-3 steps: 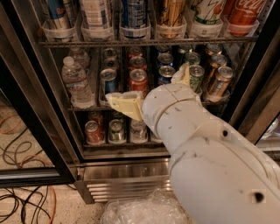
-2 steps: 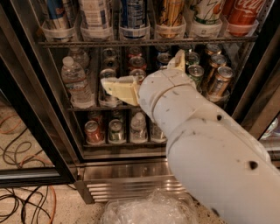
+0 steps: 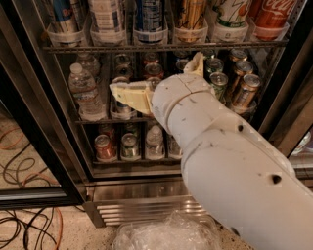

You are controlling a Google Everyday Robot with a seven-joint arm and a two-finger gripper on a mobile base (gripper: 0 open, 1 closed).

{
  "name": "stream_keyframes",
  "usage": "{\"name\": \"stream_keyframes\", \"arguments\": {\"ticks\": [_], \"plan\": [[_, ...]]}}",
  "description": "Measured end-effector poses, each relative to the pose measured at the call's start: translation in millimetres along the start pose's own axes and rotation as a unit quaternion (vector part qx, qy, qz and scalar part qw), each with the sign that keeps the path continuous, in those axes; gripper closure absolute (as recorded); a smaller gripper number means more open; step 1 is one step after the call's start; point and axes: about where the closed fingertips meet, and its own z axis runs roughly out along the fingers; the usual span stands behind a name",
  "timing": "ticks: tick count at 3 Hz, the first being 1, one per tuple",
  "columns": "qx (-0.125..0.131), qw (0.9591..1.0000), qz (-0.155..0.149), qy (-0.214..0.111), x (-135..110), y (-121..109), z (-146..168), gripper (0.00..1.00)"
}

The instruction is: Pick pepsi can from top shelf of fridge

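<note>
The fridge (image 3: 39,122) stands open in front of me. Its top shelf (image 3: 166,47) is a wire rack with clear tray cups of tall cans. The pepsi can (image 3: 149,14), deep blue, stands in the middle cup, its top cut off by the frame edge. My gripper (image 3: 155,72) is below that shelf, in front of the middle rack. Its cream fingers (image 3: 129,95) are spread wide and hold nothing. My white arm hides much of the middle and lower racks.
A blue, white and red can (image 3: 63,14), a white can (image 3: 105,14), a gold can (image 3: 191,14) and a red cola can (image 3: 271,14) share the top shelf. Water bottles (image 3: 85,93) and short cans (image 3: 244,88) fill lower racks. Cables (image 3: 24,180) and a plastic bag (image 3: 166,234) lie on the floor.
My gripper has risen and moved left, from the lower part of the middle rack to just under the top shelf. Its fingers stay spread. The view has not moved.
</note>
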Motion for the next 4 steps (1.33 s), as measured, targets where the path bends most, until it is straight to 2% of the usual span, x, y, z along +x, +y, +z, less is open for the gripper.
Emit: {"name": "stream_keyframes", "arguments": {"ticks": [1, 2, 3, 4], "plan": [[0.004, 0.9992, -0.008, -0.039, -27, 4, 11, 0.00], [0.014, 0.9960, -0.017, -0.087, -62, 9, 22, 0.00], [0.014, 0.9960, -0.017, -0.087, -62, 9, 22, 0.00], [0.013, 0.9942, -0.017, -0.105, -69, 19, 26, 0.09]]}}
